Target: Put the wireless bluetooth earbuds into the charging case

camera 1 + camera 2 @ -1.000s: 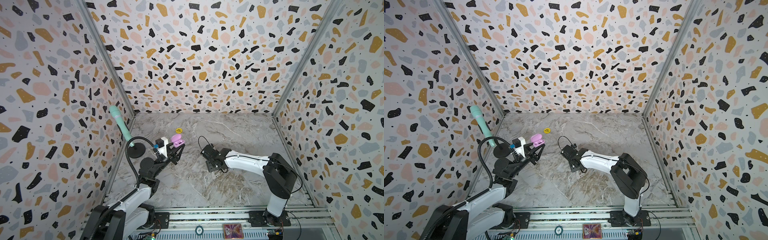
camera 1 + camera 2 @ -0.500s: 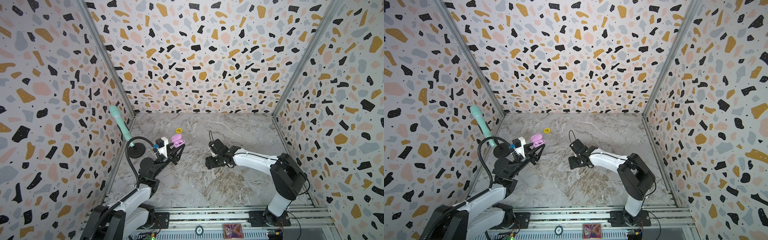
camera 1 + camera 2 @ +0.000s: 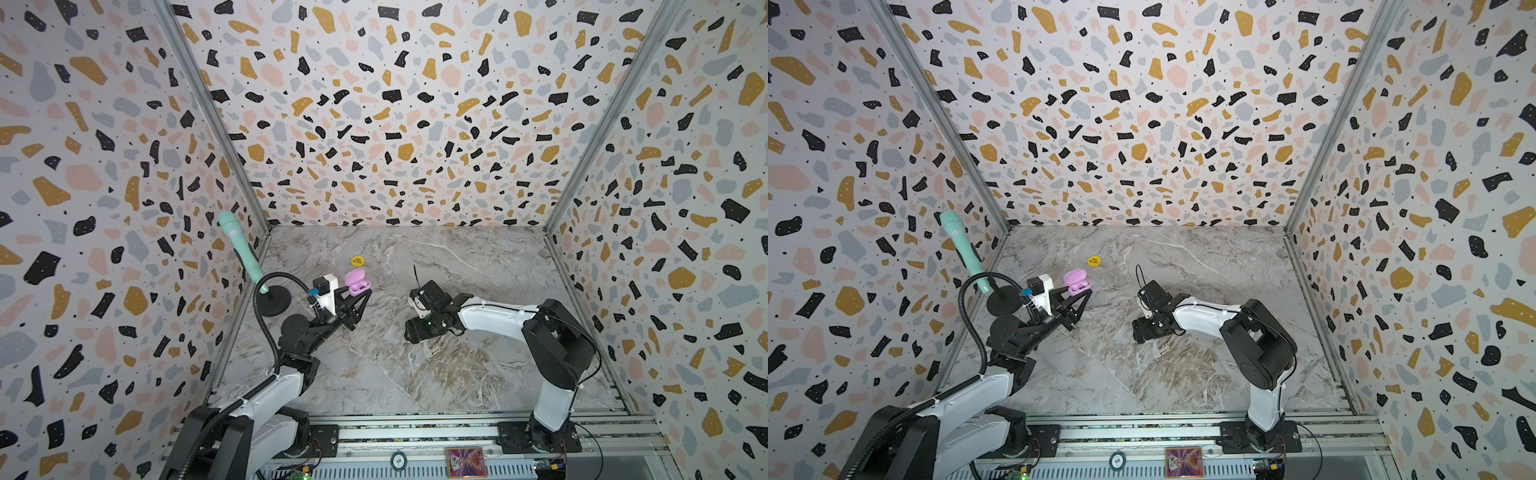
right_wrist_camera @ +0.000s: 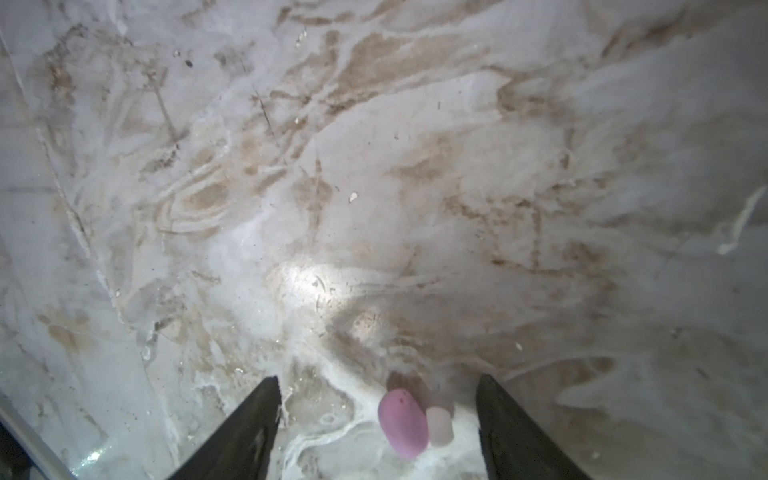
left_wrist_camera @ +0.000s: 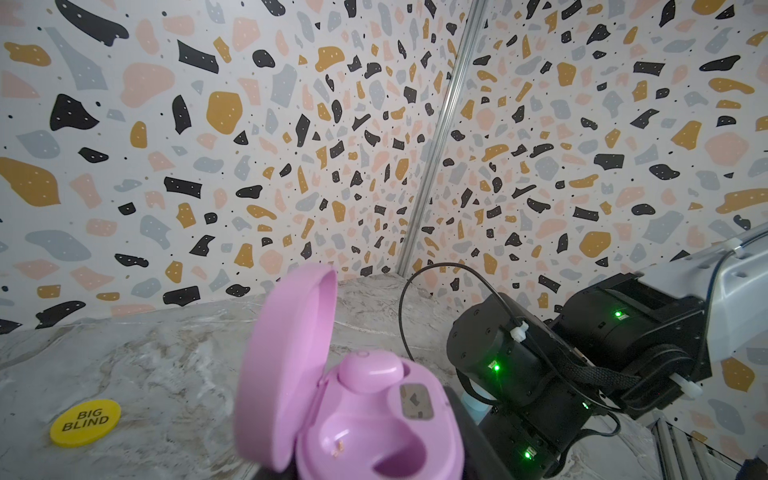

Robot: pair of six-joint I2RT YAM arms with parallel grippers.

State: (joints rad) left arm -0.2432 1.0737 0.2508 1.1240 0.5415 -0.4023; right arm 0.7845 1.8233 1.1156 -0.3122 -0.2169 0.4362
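My left gripper (image 3: 360,293) is shut on the pink charging case (image 3: 358,281), holding it off the floor with the lid up. In the left wrist view the charging case (image 5: 365,428) has one pink earbud (image 5: 370,370) seated in it, and the socket (image 5: 374,453) beside it is empty. My right gripper (image 3: 415,332) points down at the marble floor near the middle. The right wrist view shows the right gripper (image 4: 378,377) open, with a pink earbud (image 4: 403,422) with a whitish tip lying loose on the floor between the fingers, nearer one of them.
A yellow disc (image 3: 357,261) marked BIG BLIND lies behind the case. A teal microphone (image 3: 241,249) leans on a black stand (image 3: 274,301) by the left wall. Patterned walls close in three sides, and a metal rail (image 3: 415,432) runs along the front.
My right gripper has tipped down toward the floor and opened a little wider, and the right arm's elbow has shifted slightly toward the back. The left arm and case have stayed still.
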